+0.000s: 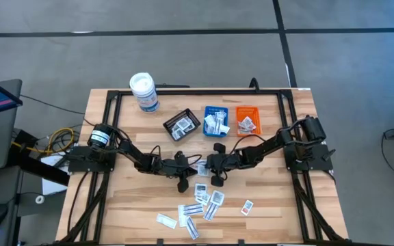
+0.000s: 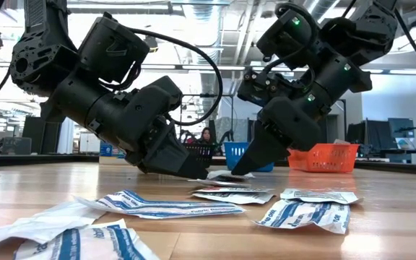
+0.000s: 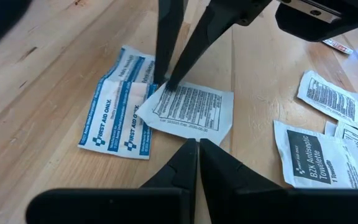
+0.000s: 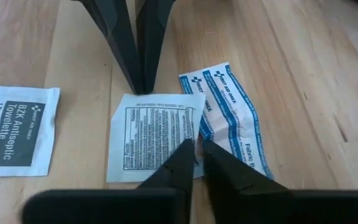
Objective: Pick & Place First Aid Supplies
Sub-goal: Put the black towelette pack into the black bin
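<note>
A small white packet with dark print (image 3: 194, 111) (image 4: 154, 137) lies flat on the wood at the table's middle, beside blue-striped First Aid Only packets (image 3: 120, 106) (image 4: 229, 118). My left gripper (image 3: 197, 146) (image 1: 183, 169) is shut, its tips at one edge of that packet. My right gripper (image 4: 197, 148) (image 1: 216, 169) faces it from the table's right, shut at the opposite edge. In the low view both grippers (image 2: 193, 175) (image 2: 235, 172) slant down to the tabletop. My left gripper's shut fingertips (image 4: 143, 87) stand at the packet's edge (image 4: 143, 98), slanting down from the table's left; whether they touch it, I cannot tell. My right gripper pinches the packet's edge beside the blue-striped packets (image 4: 191, 134) between its two fingers, slanting down from the table's right. The packet lies on the table.
Several more white packets lie toward the near edge (image 1: 197, 205) (image 2: 165, 206). Black (image 1: 182, 125), blue (image 1: 216, 121) and orange (image 1: 247, 121) trays with packets stand behind the grippers; a white canister (image 1: 143, 91) stands far left. A person (image 2: 206, 136) sits in the room beyond.
</note>
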Controlling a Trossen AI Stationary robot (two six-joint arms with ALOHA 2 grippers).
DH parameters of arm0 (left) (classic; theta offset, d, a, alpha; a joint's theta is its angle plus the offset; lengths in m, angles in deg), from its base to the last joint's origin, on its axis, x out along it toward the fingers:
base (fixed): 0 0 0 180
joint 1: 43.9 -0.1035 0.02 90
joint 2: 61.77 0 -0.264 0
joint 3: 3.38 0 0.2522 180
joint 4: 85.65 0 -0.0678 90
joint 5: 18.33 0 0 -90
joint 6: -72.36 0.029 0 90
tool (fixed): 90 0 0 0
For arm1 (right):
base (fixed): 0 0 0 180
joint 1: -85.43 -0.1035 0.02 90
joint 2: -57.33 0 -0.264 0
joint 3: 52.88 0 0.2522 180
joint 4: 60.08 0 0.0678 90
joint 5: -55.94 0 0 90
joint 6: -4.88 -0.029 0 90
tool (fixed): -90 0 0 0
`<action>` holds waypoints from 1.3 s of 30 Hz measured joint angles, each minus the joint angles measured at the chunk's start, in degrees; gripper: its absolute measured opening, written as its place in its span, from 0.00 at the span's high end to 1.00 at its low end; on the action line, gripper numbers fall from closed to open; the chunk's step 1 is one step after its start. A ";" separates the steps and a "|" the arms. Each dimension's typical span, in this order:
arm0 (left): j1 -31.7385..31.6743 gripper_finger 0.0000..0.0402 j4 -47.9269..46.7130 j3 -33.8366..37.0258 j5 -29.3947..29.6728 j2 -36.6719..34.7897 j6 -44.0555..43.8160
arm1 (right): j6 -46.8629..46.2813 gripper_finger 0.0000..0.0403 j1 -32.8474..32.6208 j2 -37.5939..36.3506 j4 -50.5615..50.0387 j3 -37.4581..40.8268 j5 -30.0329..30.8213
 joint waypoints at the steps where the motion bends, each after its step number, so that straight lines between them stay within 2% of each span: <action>1: 0.00 0.95 -0.01 0.00 0.00 0.00 0.00 | 0.01 0.96 0.00 -0.01 -0.02 0.00 0.00; 3: 0.00 0.95 -0.01 0.00 0.00 0.00 0.00 | 0.15 0.99 -0.02 -0.01 -0.02 0.00 0.00; 10: -0.02 0.95 -0.03 0.00 -0.13 0.02 0.43 | 2.02 0.99 -0.78 -1.08 -0.78 0.04 -0.01; 17: -0.02 0.95 -0.10 0.02 -0.13 0.02 0.59 | 2.48 1.00 -1.57 -7.37 -6.44 0.02 1.85; 20: -0.02 0.95 -0.10 0.02 -0.12 0.02 0.61 | 2.48 1.00 -1.55 -10.05 -9.06 0.02 4.39; 25: -0.02 0.95 -0.12 0.02 -0.10 0.02 0.66 | 2.98 1.00 0.15 -12.15 -10.29 0.02 13.59; 30: -0.02 0.95 -0.12 0.02 -0.03 0.02 0.08 | 2.40 1.00 2.03 -12.05 -11.04 0.02 11.34; 33: 0.00 0.94 -0.13 0.02 0.09 -0.09 -0.45 | 9.37 1.00 0.79 -12.03 -13.19 0.14 11.55; 35: -0.05 0.92 -0.13 0.04 0.06 -0.29 -0.67 | 13.39 1.00 -0.84 -12.03 -13.58 0.81 15.32; 39: -1.56 0.86 2.23 0.13 -0.52 -0.90 -1.57 | 15.18 1.00 -3.56 -11.98 -13.13 1.07 21.74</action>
